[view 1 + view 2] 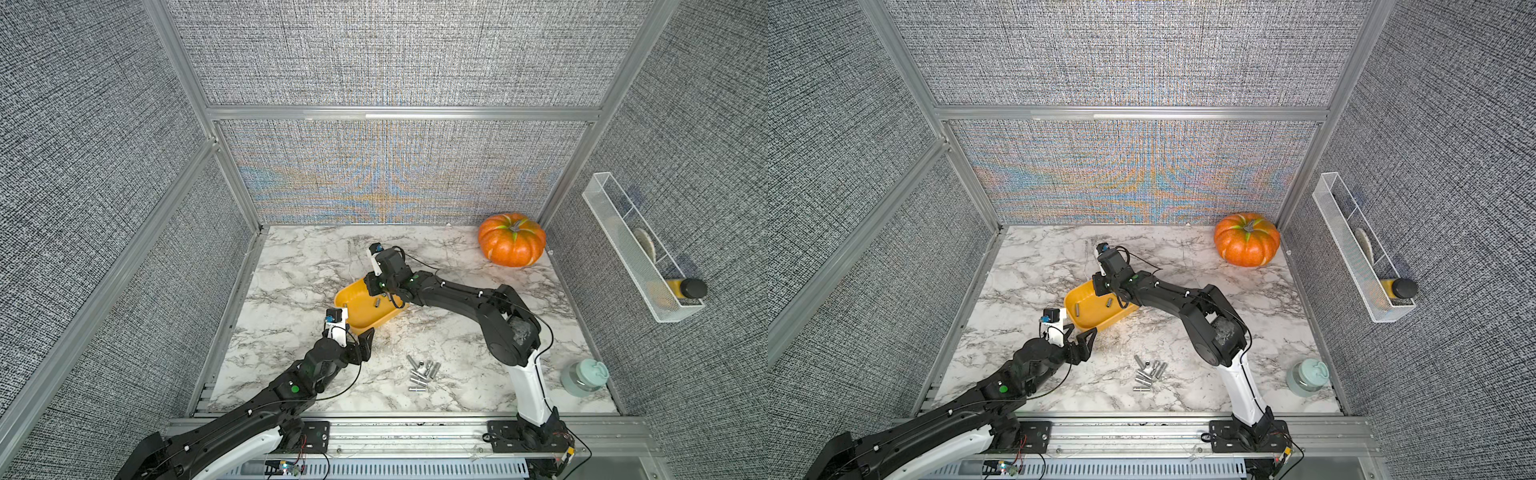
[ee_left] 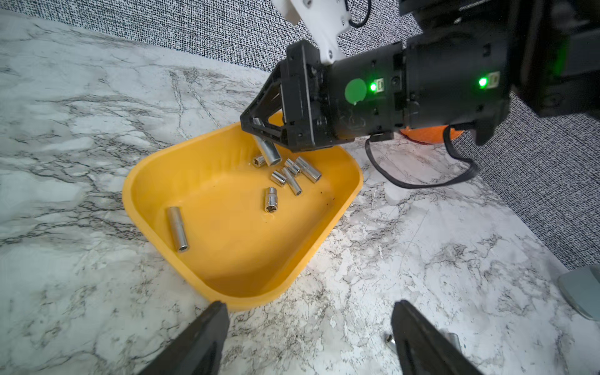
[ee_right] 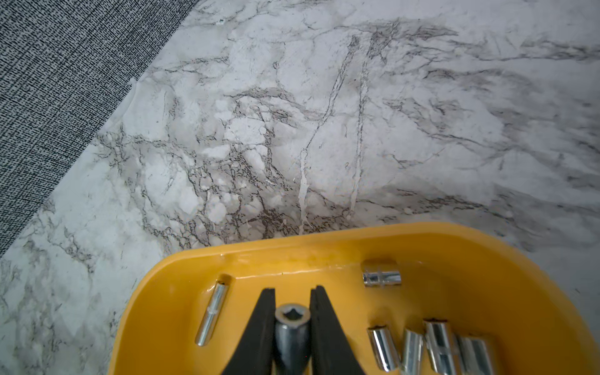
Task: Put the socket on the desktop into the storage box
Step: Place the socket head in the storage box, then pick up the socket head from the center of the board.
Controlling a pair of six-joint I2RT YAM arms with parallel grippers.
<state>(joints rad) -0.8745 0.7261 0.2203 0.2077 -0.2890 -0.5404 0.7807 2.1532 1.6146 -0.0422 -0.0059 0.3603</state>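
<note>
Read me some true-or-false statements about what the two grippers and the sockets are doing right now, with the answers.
1. The right gripper is shut on a socket over the storage box. True.
2. The left gripper holds something. False: it is open and empty.
3. Every socket is already boxed. False: a cluster of sockets lies on the desktop.
4. Several loose sockets lie in the storage box. True.
</note>
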